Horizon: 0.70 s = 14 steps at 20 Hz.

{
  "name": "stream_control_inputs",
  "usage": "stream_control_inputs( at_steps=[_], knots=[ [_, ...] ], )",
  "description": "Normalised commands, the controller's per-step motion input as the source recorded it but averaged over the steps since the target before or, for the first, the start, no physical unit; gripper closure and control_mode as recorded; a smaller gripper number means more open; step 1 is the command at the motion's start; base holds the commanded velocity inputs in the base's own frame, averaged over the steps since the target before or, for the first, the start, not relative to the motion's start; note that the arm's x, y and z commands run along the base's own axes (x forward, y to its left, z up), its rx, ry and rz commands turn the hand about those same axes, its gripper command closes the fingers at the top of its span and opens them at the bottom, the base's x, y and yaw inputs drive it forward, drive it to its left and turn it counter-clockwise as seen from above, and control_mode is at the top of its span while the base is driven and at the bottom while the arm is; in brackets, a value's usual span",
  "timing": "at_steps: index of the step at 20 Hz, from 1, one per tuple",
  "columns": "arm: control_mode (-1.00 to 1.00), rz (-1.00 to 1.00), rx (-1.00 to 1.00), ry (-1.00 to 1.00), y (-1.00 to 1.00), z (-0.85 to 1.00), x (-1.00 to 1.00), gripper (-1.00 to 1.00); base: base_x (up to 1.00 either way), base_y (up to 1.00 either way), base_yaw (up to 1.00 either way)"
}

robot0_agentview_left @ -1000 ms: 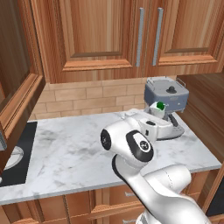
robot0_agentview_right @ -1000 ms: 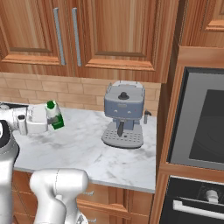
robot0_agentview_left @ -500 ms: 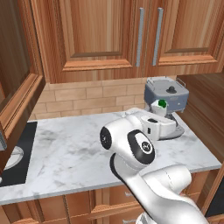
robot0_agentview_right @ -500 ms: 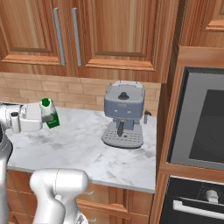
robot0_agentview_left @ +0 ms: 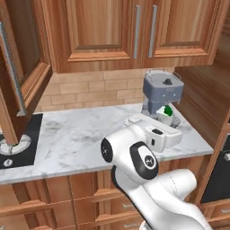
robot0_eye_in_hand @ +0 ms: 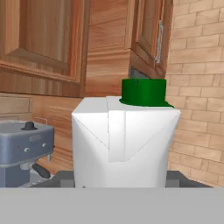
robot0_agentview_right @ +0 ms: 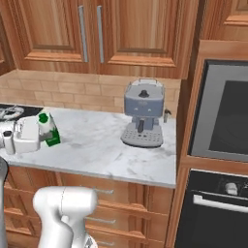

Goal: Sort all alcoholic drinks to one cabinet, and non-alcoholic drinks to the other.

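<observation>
- Left base view: the white arm reaches forward over the marble counter, and the gripper sits at the right end of the counter, just in front of the grey coffee machine.
- The green-and-white carton is at the end of the hand, its green cap showing above the white hand body; it looks raised off the counter rather than standing on it.
- Right base view: the same carton is seen at the left, tilted a little, with its green base at the lower right and the green cap on top. The gripper is closed on it from the left side.
- Hand view: the carton stands very near the camera, white with a folded gable and a round green cap, seated between the fingers. The finger tips themselves show on both sides of the carton.
- The coffee machine stands on the counter well to the right of the carton in the right base view, near the tall oven column.
- Above the counter hang reddish-brown wall cabinets with slim grey bar handles, their doors shut.
- At the far left of the left base view another cabinet door stands swung open; what lies behind it cannot be made out.
- A brick backsplash runs between counter and cabinets.
- A dark cooktop lies at the left end of the counter.
</observation>
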Motion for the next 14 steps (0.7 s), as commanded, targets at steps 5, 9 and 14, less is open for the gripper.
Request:
stream_control_inputs(
  at_steps=[5,9,14],
  knots=[
    [1.0,0.0,0.0,0.0,0.0,0.0,0.0,1.0,-0.78,0.5,0.0],
    [1.0,0.0,0.0,0.0,0.0,0.0,0.0,1.0,-0.65,0.65,0.0],
    [1.0,0.0,0.0,0.0,0.0,0.0,0.0,1.0,-0.5,0.76,0.01]
  ],
)
